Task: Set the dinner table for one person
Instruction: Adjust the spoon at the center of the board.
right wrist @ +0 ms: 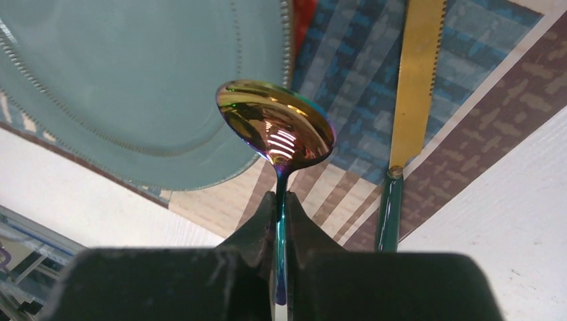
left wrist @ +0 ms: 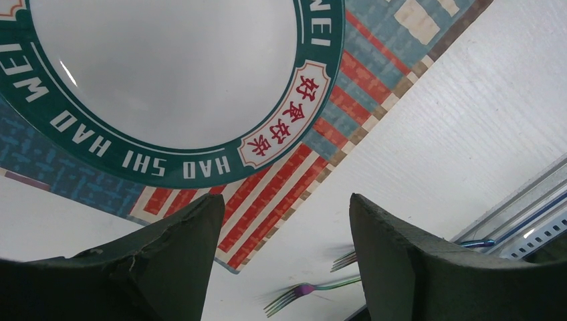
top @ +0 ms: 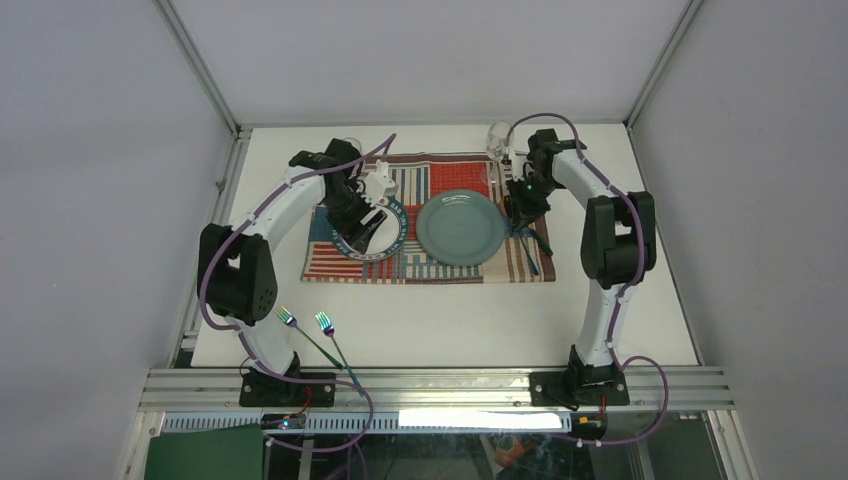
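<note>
The surface (top: 450,320) fills the cell, rigid and fixed (nothing there to grasp); the right gripper (right wrist: 281,217) is clamped on a spoon (right wrist: 275,127) by its thin handle, likely light, stiff and slick; the left gripper (left wrist: 287,221) stands apart, empty, above a green-rimmed plate (left wrist: 167,167); two forks (top: 323,322) lie flat, best pinched mid-handle.

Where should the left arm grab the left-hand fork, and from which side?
Grip the left fork by its thin handle just behind the tines, lowering the open left end effector straight down, jaws across the handle. It lies flat, and farther from the tines its handle closes in on the second fork.
</note>
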Motion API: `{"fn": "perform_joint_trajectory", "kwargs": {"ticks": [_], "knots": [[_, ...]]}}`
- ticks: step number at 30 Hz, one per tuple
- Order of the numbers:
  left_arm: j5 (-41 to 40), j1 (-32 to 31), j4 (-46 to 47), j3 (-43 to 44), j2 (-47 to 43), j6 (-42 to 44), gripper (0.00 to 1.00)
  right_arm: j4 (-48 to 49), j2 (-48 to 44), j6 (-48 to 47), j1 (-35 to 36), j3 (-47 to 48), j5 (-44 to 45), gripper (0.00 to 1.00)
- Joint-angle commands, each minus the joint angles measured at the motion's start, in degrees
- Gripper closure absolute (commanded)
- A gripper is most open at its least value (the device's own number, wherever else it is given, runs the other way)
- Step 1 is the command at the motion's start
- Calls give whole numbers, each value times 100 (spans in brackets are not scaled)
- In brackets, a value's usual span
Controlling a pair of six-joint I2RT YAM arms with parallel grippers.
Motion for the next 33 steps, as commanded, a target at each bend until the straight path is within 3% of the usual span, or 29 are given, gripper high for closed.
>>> {"fn": "perform_joint_trajectory", "kwargs": {"ticks": [1,23,33], "knots": [[158,40,153,-82,-421,34,29,498,126,170,10,-56,249,100],[124,48,193,-216,-464,49,29,909,654,-244,32,-24,1369,100],[105,58,211,-310,-583,34,29,851,658,-350,84,71,1074,100]]}}
